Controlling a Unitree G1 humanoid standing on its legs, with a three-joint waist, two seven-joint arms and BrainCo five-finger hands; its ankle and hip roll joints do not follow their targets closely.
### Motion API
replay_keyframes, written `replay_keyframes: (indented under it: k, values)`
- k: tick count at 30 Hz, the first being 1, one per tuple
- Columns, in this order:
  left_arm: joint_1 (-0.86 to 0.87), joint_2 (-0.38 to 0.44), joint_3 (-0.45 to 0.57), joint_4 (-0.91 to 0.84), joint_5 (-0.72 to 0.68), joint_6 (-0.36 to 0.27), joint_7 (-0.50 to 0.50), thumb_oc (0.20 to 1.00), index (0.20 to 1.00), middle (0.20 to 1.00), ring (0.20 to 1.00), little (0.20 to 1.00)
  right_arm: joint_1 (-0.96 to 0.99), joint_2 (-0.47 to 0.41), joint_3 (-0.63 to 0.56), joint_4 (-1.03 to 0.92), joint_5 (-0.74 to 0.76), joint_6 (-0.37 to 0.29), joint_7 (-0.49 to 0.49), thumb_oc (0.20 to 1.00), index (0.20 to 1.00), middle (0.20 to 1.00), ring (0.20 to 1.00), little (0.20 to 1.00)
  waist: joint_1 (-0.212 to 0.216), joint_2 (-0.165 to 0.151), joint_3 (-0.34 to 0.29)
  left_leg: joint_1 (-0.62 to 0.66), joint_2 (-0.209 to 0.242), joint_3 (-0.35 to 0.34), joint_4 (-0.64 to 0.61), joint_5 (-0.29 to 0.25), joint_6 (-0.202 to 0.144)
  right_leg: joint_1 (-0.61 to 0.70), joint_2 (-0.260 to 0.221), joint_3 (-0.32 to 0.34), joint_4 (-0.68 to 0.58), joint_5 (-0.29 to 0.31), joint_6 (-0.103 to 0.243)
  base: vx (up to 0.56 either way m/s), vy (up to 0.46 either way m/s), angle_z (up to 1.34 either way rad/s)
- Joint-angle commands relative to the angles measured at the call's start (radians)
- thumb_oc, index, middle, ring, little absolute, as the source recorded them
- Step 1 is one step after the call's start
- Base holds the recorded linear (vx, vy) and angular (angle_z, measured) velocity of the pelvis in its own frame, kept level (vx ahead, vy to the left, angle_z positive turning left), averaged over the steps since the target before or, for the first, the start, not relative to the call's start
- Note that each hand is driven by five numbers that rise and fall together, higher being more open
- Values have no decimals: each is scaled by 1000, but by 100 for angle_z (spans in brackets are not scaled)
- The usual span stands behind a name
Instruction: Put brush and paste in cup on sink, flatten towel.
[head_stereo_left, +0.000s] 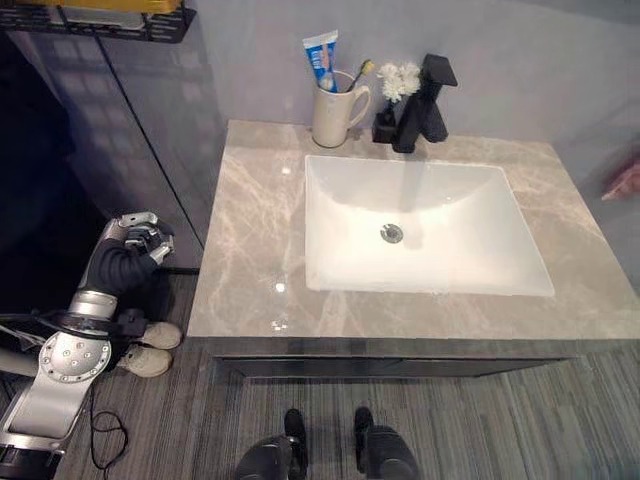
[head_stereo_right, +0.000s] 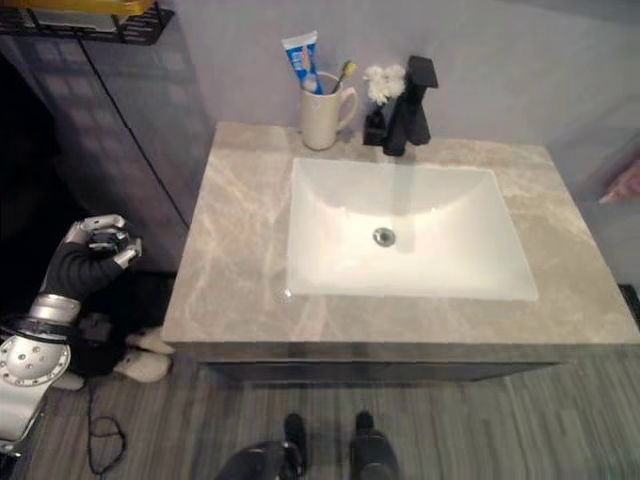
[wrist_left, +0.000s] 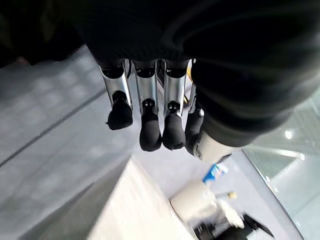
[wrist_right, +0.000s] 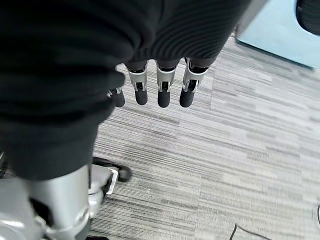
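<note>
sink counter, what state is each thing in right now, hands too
cup: upright at the back of the counter, beside the tap
toothpaste: standing in the cup
toothbrush: in the cup, leaning
tap: no water running
sink: basin empty
left hand: left of the counter, fingers curled, holding nothing
right hand: over the floor, fingers relaxed, holding nothing

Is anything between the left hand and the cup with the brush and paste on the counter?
Nothing visible blocks it. The left hand hangs empty off the marble counter's left side; the cream ceramic cup, already holding blue toothpaste tube and toothbrush, stands at the back edge across bare counter.
</note>
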Motion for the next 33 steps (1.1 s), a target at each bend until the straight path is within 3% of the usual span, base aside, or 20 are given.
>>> replay_keyframes:
  k: [1,3,5,6,7,9,10,12,15,18,22,23,25,28,33]
  values:
    - [-9,10,40,-100,23,-29,-13,200,200,200,200,200,13,-21,10,11,-1,-1,-14,1000,1000,1000,1000,1000,-20,-3,-52,60,55,26,-81,-1,-105,24,26,-53,-11,31,-20,-139,-15,-86]
    - [-12,9,36,-103,23,-27,-15,200,200,200,200,200,12,-21,9,4,1,-2,-16,1000,1000,1000,1000,1000,-14,-2,-54,61,62,43,-93,7,-104,29,19,-63,-3,31,-20,-98,-16,-94]
    - [-17,-7,27,-104,35,-20,-8,200,200,200,200,200,5,-19,13,-11,1,-2,-19,1000,1000,1000,1000,1000,-2,-2,-63,53,85,100,-108,32,-109,70,-17,-137,3,37,-14,-144,-26,-71]
    - [-18,-7,26,-103,35,-20,-8,200,200,200,200,200,5,-19,12,-11,1,-2,-19,1000,1000,1000,1000,1000,1,-2,-61,56,85,103,-110,33,-109,71,-17,-135,3,37,-14,-156,-13,-58]
    - [-20,-16,23,-102,41,-19,-4,200,200,200,200,200,1,-20,11,-13,4,-3,-22,1000,1000,1000,1000,1000,6,-5,-66,53,92,127,-110,38,-108,86,-25,-167,6,39,-14,-95,-8,-108]
    - [-15,-43,34,-102,38,-24,4,200,200,200,200,200,-7,-27,4,-10,8,-2,-33,1000,1000,1000,1000,1000,38,-23,-80,54,111,210,-115,26,-122,160,-40,-301,-60,-5,0,-119,-27,-121]
    - [-14,-43,34,-102,38,-24,4,200,200,200,200,200,-6,-27,4,-11,8,-2,-34,1000,1000,1000,1000,1000,42,-23,-78,58,114,214,-114,25,-124,166,-37,-298,-69,-2,-1,-100,-60,-102]
    - [-21,-60,35,-103,26,-27,6,200,200,200,200,200,-13,-28,8,-15,4,-2,-42,1000,1000,1000,1000,1000,55,-20,-75,55,141,264,-108,43,-134,161,-34,-372,-92,-29,-18,-80,-104,-144]
    - [-51,-110,-21,-103,3,-42,-4,200,200,200,200,200,6,-38,5,-13,0,-4,-57,1000,1000,1000,1000,1000,32,-21,-76,51,169,297,-83,53,-149,168,28,-307,-165,-67,-46,-39,-202,-96]
    - [-91,-148,-85,-84,-11,-49,-2,200,200,200,200,200,16,-50,-24,-6,24,-10,-91,1000,1000,1000,1000,1000,9,-8,-74,49,192,297,-66,68,-175,179,73,-234,-226,-68,-66,8,-215,-60]
    - [-129,-184,-155,-60,-25,-57,-7,200,200,200,200,200,15,-69,-80,-59,147,-47,-104,1000,1000,1000,1000,1000,0,7,-68,19,178,168,-8,47,-191,175,107,-147,-256,-66,-85,24,-133,-87]
    - [-151,-197,-176,-50,-16,-62,4,200,200,200,200,200,0,-86,-56,-128,146,-64,-108,1000,1000,1000,1000,1000,27,3,-48,-18,122,21,39,42,-184,161,119,-106,-269,-38,-98,-51,-106,-59]
    - [-137,-218,-171,-55,-14,-74,22,200,200,200,200,200,-26,-110,-9,-223,128,-79,-106,1000,1000,1000,1000,1000,61,2,-41,-24,28,-171,65,-12,-165,154,145,-6,-271,-30,-101,44,-75,-140]
    - [-137,-225,-192,-57,-12,-84,29,200,200,200,200,200,-39,-152,37,-372,57,-88,-124,1000,1000,1000,1000,1000,79,11,-56,-42,-49,-308,36,4,-154,134,171,72,-279,-13,-101,113,24,-172]
    - [-134,-237,-245,-19,-15,-71,15,200,200,200,200,200,8,-191,14,-540,33,-96,-117,1000,1000,1000,1000,1000,42,20,-53,-29,-58,-292,19,-4,-129,106,185,134,-248,-19,-94,81,123,-56]
